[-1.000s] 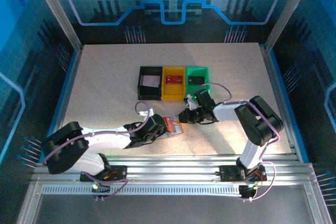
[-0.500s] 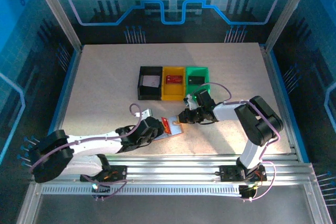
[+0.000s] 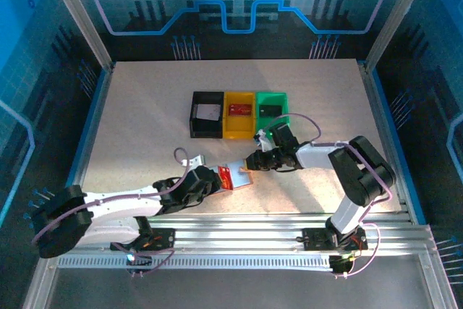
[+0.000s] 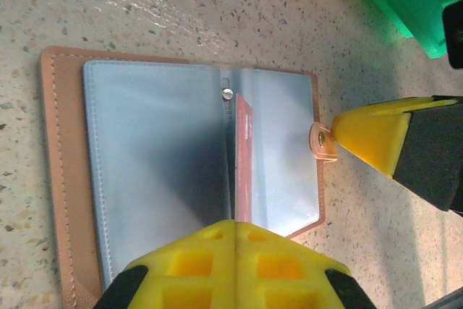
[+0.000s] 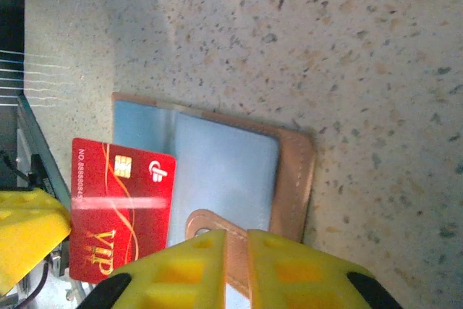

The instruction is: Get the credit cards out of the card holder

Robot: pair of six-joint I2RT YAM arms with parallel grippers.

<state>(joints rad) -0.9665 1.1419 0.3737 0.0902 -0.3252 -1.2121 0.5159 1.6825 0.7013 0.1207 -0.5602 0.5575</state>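
The pinkish-tan card holder [image 4: 145, 157] lies open on the table, pale grey pockets up. My left gripper [image 4: 235, 222] is shut on a red credit card [image 4: 242, 157], seen edge-on and standing up from the middle pocket. From the right wrist the same red card [image 5: 119, 211] shows its face, chip and gold lettering, partly out past the holder [image 5: 224, 171]. My right gripper [image 5: 247, 235] is shut on the holder's snap tab [image 5: 210, 221]. From above, both grippers meet at the holder [image 3: 239, 178] in the table's near middle.
Three bins stand in a row behind the holder: black [image 3: 197, 125] with a whitish card, yellow [image 3: 239, 129] with a red card, green [image 3: 282, 106] with a black card. The table's front rail runs close on the near side of the left gripper.
The left arm has drawn back toward the near left, pulling the red card further out of the holder. The right gripper has stayed on the snap tab.
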